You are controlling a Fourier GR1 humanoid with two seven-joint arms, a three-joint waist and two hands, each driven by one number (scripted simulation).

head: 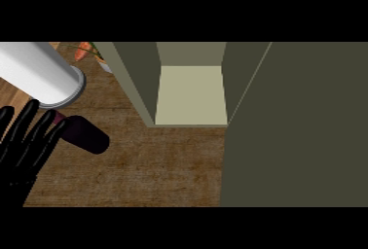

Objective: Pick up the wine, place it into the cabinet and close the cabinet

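fyi you've got the wine [87, 135] sitting on the counter [144, 165] a bit left of the open cabinet [191, 95], w/ the left hand [25, 151] even further left, right beside the bottle, fingers straight & spread, gripping nothing.

Left hand [22, 155] at lower left edge, fingers straight, pointing up

left hand [22, 155] cut by the left edge, most of the palm out of frame. wine [87, 135] partly behind its fingers, one end hidden. white cylinder [39, 73] runs off top-left, can't tell what it is. orange item [85, 50] clipped at top, possibly a plant.
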